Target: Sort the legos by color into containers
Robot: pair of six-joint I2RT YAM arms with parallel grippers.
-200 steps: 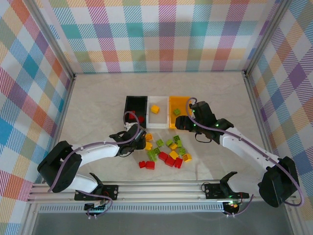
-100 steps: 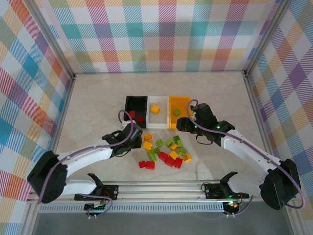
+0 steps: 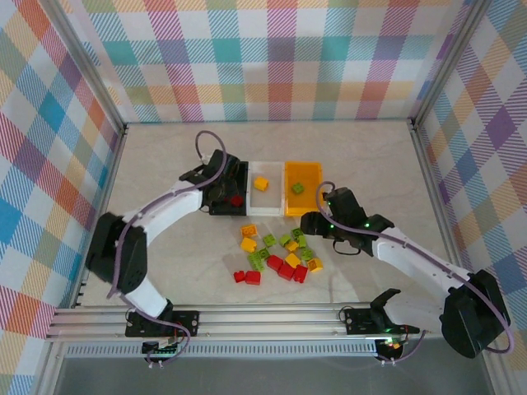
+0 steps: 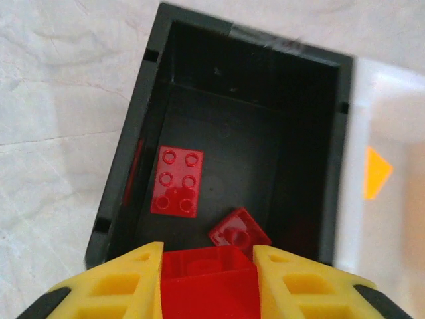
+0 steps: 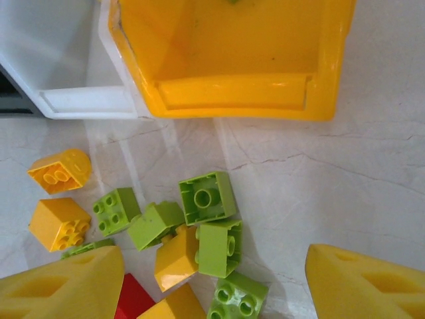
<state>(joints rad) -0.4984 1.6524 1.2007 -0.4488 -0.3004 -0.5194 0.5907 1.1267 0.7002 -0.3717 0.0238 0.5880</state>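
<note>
Over the last sec the left arm has swung from the near-left edge of the loose pile up to the black bin. The left gripper now hangs right over that bin's open top, jaws clamped narrow on a red brick, which fills the gap betw. the yellow fingers in the left wrist view. It closed while still at the pile, so pick + carry look done; only the drop is left for this piece. Below it, inside the bin, lie two red pieces: a flat six-stud one w/ studs up, and a tilted one nearer the gripper. A release from here should prob. land in the right compartment, since the white bin sits just to the right, touching the black one. The right gripper has eased off the front of the orange bin toward the pile, w/ no change in its jaws: wide apart, empty, w/ lime-green legos on the table between the fingers. That looks like a setup for a green pick, not yet begun. In the top view a yellow brick is in the white bin and a green brick in the orange one. Most legos are still loose on the table, so sorting looks early.
</note>
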